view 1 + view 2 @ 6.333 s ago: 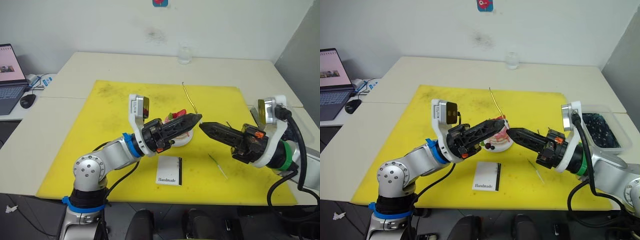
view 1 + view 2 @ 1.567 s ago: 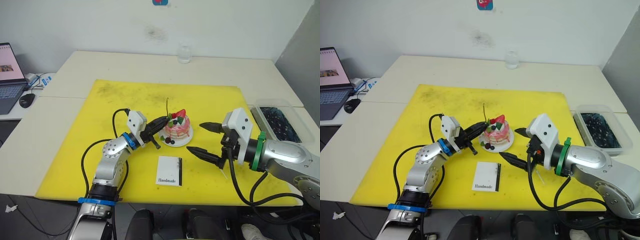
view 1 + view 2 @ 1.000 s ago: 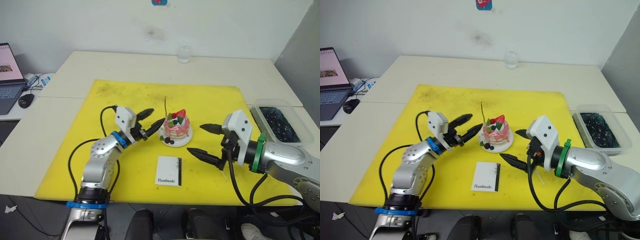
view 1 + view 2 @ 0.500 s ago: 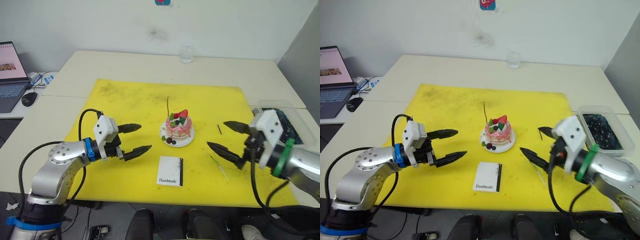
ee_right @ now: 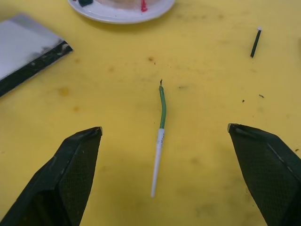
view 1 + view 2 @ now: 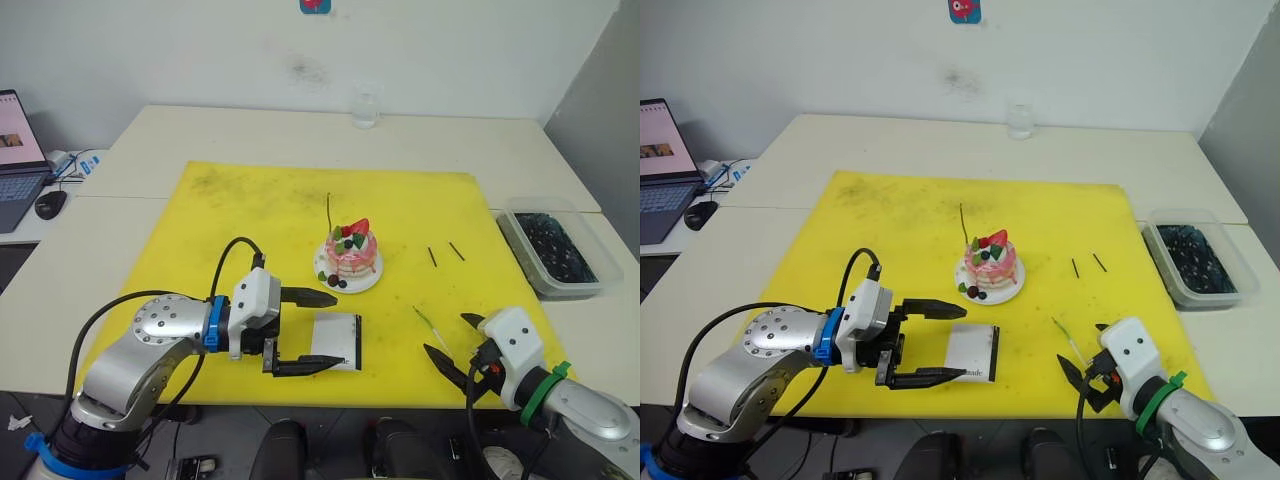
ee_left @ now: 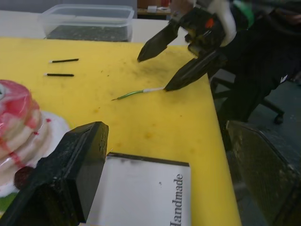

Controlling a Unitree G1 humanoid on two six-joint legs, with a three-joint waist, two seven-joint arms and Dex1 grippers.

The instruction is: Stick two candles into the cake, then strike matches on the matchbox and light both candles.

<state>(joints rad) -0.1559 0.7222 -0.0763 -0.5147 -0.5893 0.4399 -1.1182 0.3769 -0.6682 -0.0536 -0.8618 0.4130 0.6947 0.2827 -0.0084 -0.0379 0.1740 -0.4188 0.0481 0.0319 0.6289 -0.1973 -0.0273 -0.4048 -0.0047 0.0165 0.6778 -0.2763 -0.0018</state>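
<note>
1. Both arms have pulled back toward me since a second ago: my left claw (image 6: pixel 318 331) now straddles the matchbox (image 6: pixel 335 341), fingers apart and empty; my right claw (image 6: pixel 458 343) sits low by the near edge of the surface (image 6: pixel 250 215), also apart.
2. One candle (image 6: pixel 329 210) stands in the cake (image 6: pixel 350 254); the other candle (image 5: pixel 160 136) lies flat between my right fingers.
3. I judge the pickup is next: I should close low at the white end, then lift slowly.
4. Two matches (image 6: pixel 444 253) wait beyond, right of the cake.
</note>
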